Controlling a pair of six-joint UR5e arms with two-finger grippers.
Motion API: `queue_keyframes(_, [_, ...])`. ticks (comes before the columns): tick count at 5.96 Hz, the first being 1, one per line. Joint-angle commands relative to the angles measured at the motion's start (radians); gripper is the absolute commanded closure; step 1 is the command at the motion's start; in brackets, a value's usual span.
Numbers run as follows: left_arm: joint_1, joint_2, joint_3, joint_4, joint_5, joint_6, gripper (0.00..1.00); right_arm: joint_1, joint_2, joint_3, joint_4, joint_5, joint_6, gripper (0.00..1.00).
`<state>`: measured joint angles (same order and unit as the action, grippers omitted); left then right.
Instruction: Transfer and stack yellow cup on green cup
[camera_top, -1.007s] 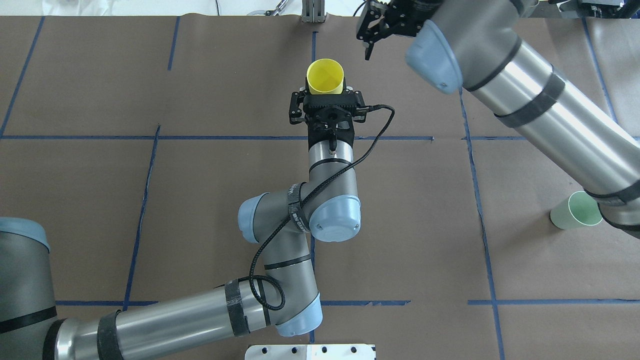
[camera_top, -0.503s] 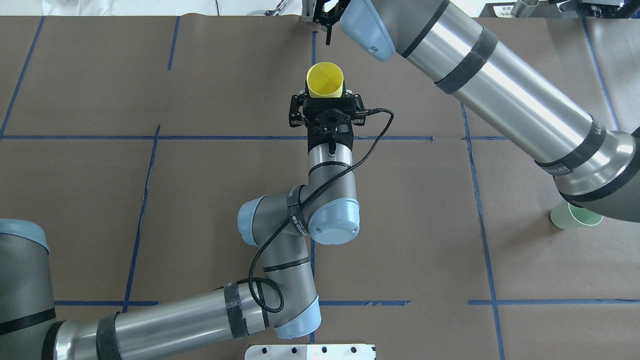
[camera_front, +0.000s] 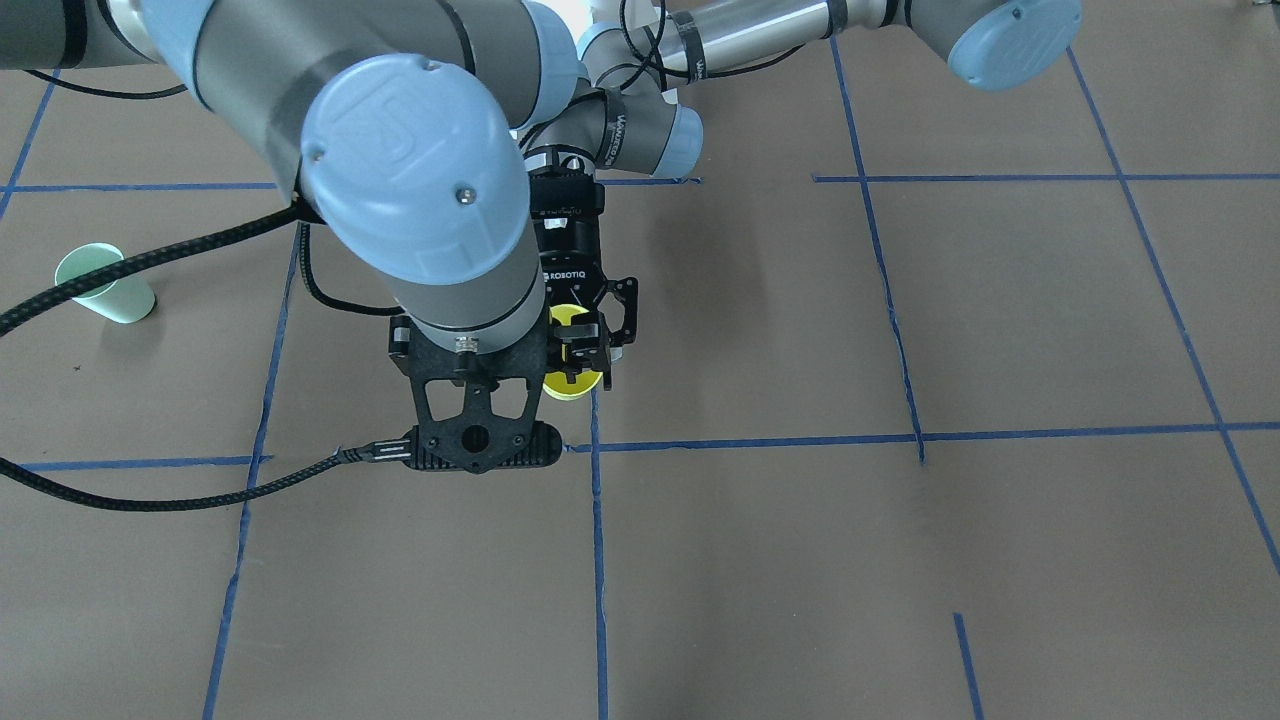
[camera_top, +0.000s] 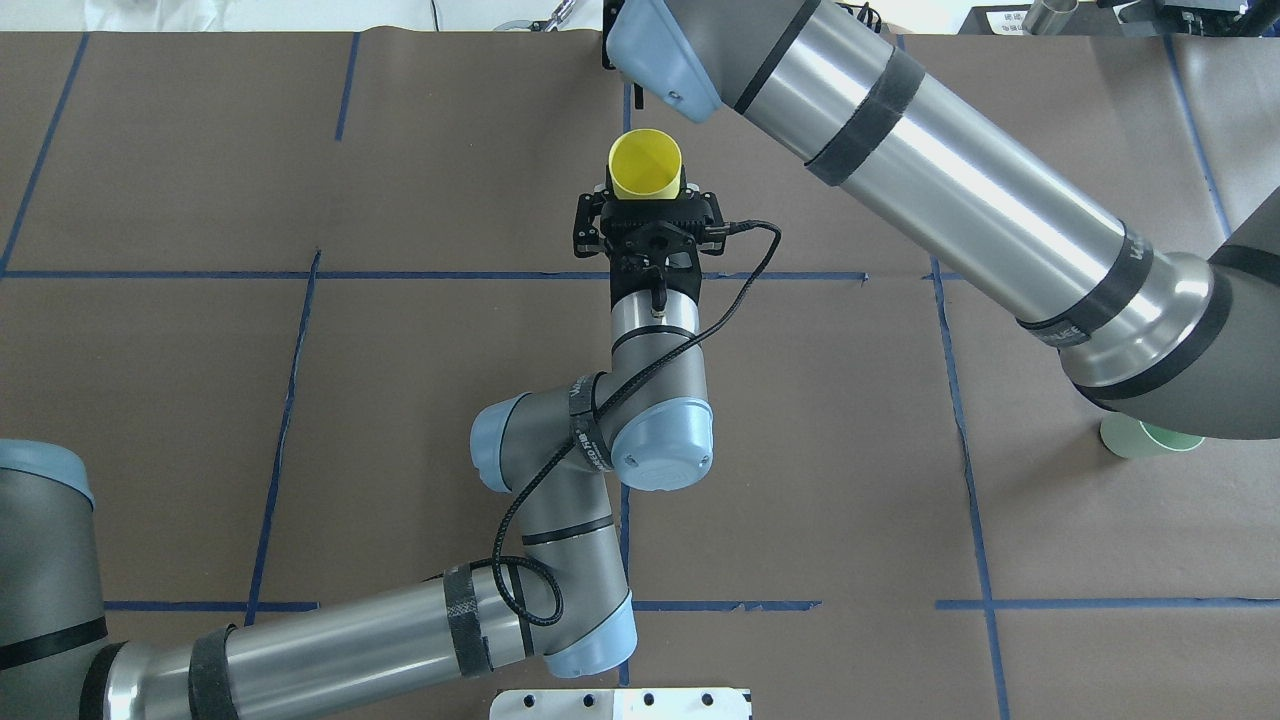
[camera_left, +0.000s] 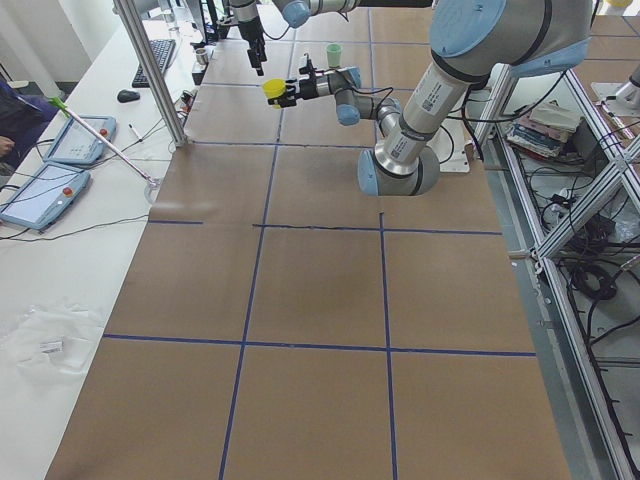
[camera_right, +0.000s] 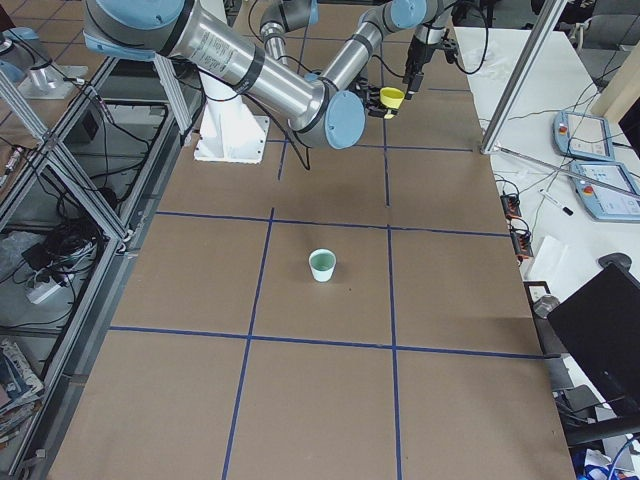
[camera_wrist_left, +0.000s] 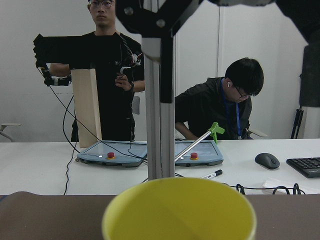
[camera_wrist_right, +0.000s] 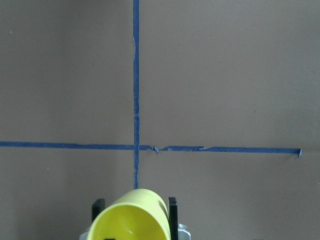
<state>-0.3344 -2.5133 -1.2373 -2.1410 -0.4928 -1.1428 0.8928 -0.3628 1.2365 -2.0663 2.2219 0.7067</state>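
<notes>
The yellow cup (camera_top: 645, 165) is upright in my left gripper (camera_top: 646, 188), which is shut on it above the table's middle, mouth pointing up. It also shows in the front view (camera_front: 570, 385), the left wrist view (camera_wrist_left: 180, 210) and the right wrist view (camera_wrist_right: 132, 217). My right arm's wrist (camera_front: 470, 430) hangs just beyond the cup, and its camera looks down on it. The right gripper (camera_left: 256, 48) is open. The green cup (camera_front: 100, 285) stands upright far on the robot's right, partly behind the right arm (camera_top: 1140, 442).
Brown paper with blue tape lines (camera_top: 620, 275) covers the table. An aluminium post (camera_wrist_left: 160, 140) stands at the far edge, with operators, tablets and a keyboard beyond it. A white base plate (camera_top: 620, 703) sits at the near edge.
The right arm has swung left along the far edge and its wrist now sits just beyond the yellow cup. The left gripper with the cup has shifted slightly left.
</notes>
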Motion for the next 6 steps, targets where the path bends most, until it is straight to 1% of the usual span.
queue_keyframes(1, [0.0, -0.001, -0.002, -0.002, -0.004, 0.0, 0.67, -0.057, -0.002, 0.003, -0.031, -0.05, -0.035, 0.08])
queue_keyframes(2, [0.0, 0.001, -0.002, -0.002, -0.004, 0.0, 0.67, -0.06, -0.014, 0.009, -0.029, -0.05, -0.036, 0.09])
queue_keyframes(3, [0.0, 0.001, -0.002, -0.002, -0.004, 0.0, 0.67, -0.058, -0.018, 0.011, -0.029, -0.051, -0.036, 0.15])
queue_keyframes(4, [0.0, 0.002, -0.002, -0.002, -0.006, 0.0, 0.67, -0.058, -0.024, 0.011, -0.029, -0.05, -0.041, 0.25])
queue_keyframes(5, [0.0, 0.005, -0.002, -0.002, -0.006, 0.0, 0.67, -0.057, -0.022, 0.012, -0.029, -0.047, -0.042, 0.38])
queue_keyframes(6, [0.0, 0.005, -0.004, -0.002, -0.006, 0.0, 0.67, -0.055, -0.024, 0.012, -0.026, -0.045, -0.043, 0.45])
